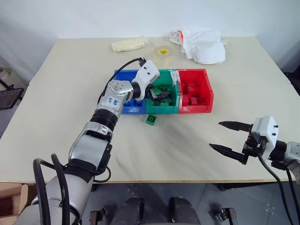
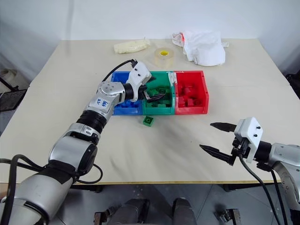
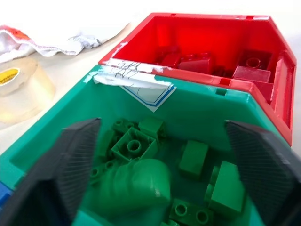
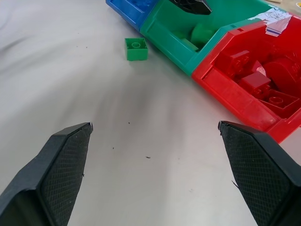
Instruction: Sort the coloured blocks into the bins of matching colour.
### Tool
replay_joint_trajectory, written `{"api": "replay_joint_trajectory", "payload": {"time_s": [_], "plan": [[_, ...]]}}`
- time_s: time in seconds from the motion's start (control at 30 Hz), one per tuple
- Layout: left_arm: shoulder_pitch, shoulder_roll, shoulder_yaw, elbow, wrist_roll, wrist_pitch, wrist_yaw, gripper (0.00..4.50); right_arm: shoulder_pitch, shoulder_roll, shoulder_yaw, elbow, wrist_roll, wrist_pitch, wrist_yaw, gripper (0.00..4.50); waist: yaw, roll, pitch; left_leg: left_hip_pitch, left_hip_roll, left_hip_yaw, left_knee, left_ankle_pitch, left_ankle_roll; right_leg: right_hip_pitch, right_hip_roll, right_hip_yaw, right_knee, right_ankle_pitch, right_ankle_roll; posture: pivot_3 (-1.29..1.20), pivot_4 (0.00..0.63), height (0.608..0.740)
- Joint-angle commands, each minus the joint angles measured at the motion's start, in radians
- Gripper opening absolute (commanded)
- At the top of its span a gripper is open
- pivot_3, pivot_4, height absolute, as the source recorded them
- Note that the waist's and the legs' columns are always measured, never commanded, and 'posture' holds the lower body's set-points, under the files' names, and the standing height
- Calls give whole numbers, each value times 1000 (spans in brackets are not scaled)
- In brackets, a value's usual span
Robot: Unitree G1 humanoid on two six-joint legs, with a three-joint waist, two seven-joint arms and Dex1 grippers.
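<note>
Three joined bins stand mid-table: blue, green and red. My left gripper hangs open just above the green bin, nothing between its fingers. Below it lie several green blocks inside that bin. Red blocks fill the red bin, and blue blocks sit in the blue one. One small green block lies loose on the table just in front of the green bin. My right gripper is open and empty near the table's front right, well clear of the bins.
A roll of clear tape sits behind the bins. A crumpled white cloth lies at the back right and a pale packet at the back left. Bare tabletop stretches between my right gripper and the bins.
</note>
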Motion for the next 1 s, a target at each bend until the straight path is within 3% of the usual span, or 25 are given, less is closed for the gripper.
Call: {"api": "replay_joint_trajectory", "payload": {"time_s": [0.03, 0.2, 0.4, 0.67, 0.8, 1.0], "plan": [[15, 30, 31, -128, -49, -20, -101, 4478, -23, 5, 2, -1, 1, -22, 1, 4500, -1, 0, 0, 0, 0, 0, 0, 0, 0, 0, 0, 0, 0, 0, 0, 0, 150, 740], [150, 149, 52, -400, -140, 81, -293, 4478, -76, -7, 37, 43, -6, -33, 30, 4500, -16, 1, 0, 0, 1, 0, -1, 0, 0, -2, 0, 1, 1, 0, 0, 0, 150, 740], [441, 363, 99, -788, -289, 234, -489, 4478, -165, -19, 83, 130, -21, -60, 97, 4500, -29, 2, -1, 1, 2, -1, -1, 0, -1, -2, -2, 2, 2, 0, 0, 0, 150, 740], [810, 551, 184, -1065, -363, 347, -512, 4478, -238, -27, 121, 220, -28, -98, 193, 4500, -18, 2, -1, 1, 1, -4, 0, -1, 0, 1, -3, 2, -2, 0, 0, 0, 150, 740], [1011, 622, 296, -1163, -387, 387, -471, 4478, -283, -31, 139, 269, -43, -107, 220, 4500, -17, 3, -1, 1, 2, -4, 0, -1, 0, 1, -3, 3, -4, 0, -1, 0, 150, 740], [1047, 616, 311, -1255, -428, 429, -414, 4478, -319, -20, 160, 296, -55, -114, 237, 4500, -2, 3, -1, 1, 2, -4, 0, -1, -1, 2, -4, 3, -5, 0, -1, 0, 150, 740]]}}
